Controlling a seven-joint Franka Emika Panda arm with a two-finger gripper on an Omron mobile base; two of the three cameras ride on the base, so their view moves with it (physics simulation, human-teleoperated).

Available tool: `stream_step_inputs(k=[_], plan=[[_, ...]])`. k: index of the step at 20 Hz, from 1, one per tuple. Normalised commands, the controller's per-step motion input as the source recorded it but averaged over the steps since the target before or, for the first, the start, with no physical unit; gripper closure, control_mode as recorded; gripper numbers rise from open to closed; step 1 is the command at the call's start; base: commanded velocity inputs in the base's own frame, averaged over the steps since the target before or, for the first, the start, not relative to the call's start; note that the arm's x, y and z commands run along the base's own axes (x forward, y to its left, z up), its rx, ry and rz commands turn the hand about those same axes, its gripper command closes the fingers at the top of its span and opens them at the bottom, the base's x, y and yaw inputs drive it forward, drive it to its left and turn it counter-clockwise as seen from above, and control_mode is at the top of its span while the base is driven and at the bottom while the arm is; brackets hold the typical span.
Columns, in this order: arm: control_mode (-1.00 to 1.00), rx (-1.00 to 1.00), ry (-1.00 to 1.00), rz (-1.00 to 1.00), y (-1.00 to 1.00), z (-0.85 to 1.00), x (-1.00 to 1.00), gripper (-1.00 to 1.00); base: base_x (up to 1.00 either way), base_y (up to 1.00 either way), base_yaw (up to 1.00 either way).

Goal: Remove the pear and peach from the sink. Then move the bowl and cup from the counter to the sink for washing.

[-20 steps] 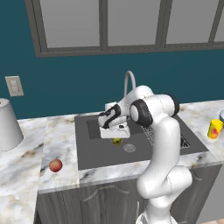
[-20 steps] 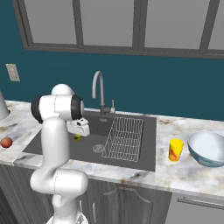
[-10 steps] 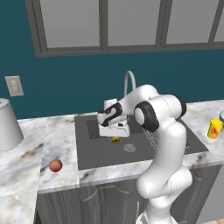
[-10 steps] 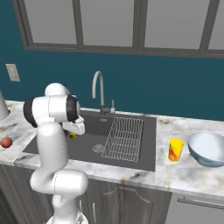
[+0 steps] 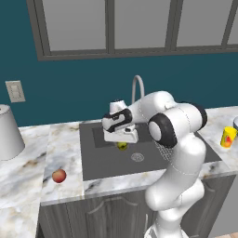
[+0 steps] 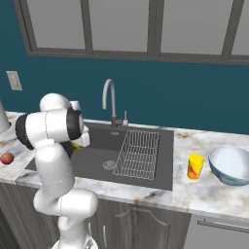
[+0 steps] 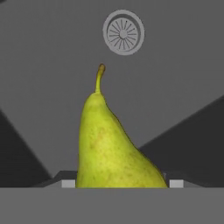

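Note:
My gripper (image 5: 122,138) hangs over the left half of the dark sink (image 5: 107,162), shut on the yellow-green pear (image 5: 122,146). In the hand view the pear (image 7: 113,144) stands stem up between the two tips of the gripper (image 7: 121,183), above the sink floor and its round drain (image 7: 123,32). The reddish peach (image 5: 58,175) lies on the marble counter (image 5: 56,148) left of the sink. Right of the sink stand the yellow cup (image 6: 195,167) and the pale bowl (image 6: 231,164).
A wire rack (image 6: 138,153) fills the sink's right side and the curved faucet (image 6: 111,99) rises behind the basin. A large grey-white conical vessel (image 5: 8,132) stands at the counter's far left. An outlet (image 5: 15,91) is on the teal wall.
The arm has shifted only slightly over the left half of the sink. The peach, cup and bowl have not moved.

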Motion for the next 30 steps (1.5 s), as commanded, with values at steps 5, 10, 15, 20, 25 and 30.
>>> stream_step_inputs(k=[5, 10, 15, 20, 25, 30], plan=[[-1.0, 0.0, -0.2, 0.0, 0.08, 0.37, -0.27, 1.0, 0.0, 0.0, 0.0], [-1.0, 0.0, -0.18, 0.0, 0.08, 0.37, -0.3, 1.0, 0.0, 0.0, 0.0], [-1.0, 0.03, -0.11, 0.0, 0.12, 0.38, -0.26, 1.0, 0.0, 0.0, 0.0], [-1.0, 0.04, -0.07, 0.0, 0.12, 0.38, -0.25, 1.0, 0.0, 0.0, 0.0], [-1.0, 0.07, -0.02, 0.01, 0.17, 0.36, -0.28, 1.0, 0.0, 0.0, 0.0], [-1.0, 0.03, -0.01, 0.09, 0.19, 0.35, -0.24, 1.0, 0.0, 0.0, 0.0]])
